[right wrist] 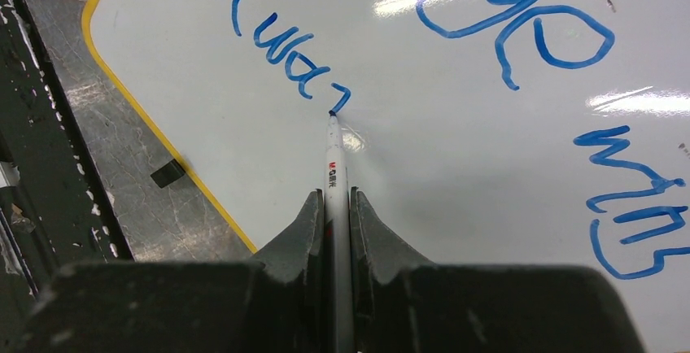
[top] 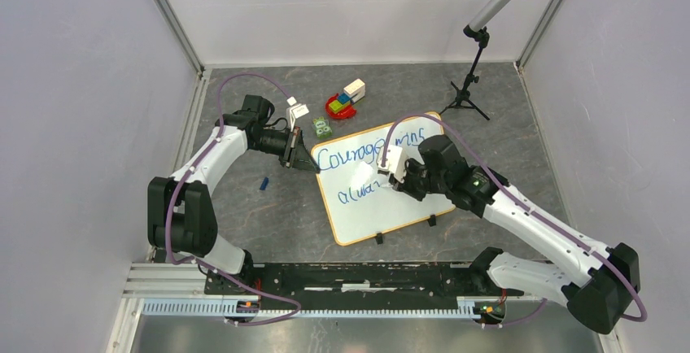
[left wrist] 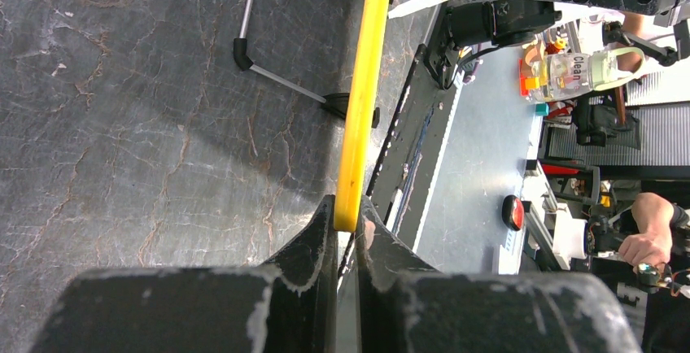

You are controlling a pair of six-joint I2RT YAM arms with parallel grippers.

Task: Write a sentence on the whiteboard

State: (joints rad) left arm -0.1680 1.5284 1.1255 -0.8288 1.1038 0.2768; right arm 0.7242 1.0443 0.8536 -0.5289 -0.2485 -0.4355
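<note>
Grey marbled surface (top: 268, 215) carries the whiteboard (top: 407, 211), which is propped up on a stand and skewed, right of centre. On it the sentence (top: 351, 158) in blue reads "Courage wins" on the far line and "alwa" plus 1 started stroke on the near line.

The left claw (left wrist: 348, 215) is clenched on the board's yellow rim at its far-left corner. The right claw (right wrist: 331, 198) grasps a marker (right wrist: 335, 170), its tip touching the board at the end of that stroke.

The step looks like finishing "always", with about 2 letters left. It calls for light, even pressure, letters sized to match, travel rightward over the bare white, and a firm left clamp so the board cannot slide.

A black tripod stand (top: 466, 93) is at the far right, and a toy block pile (top: 346, 99) is at the far side. A small green box (top: 322, 128) sits just beside the clamped corner. A small blue piece (top: 264, 183) lies to the left, and 2 black clips (top: 378, 238) sit on the near edge. None seems to block the line.
</note>
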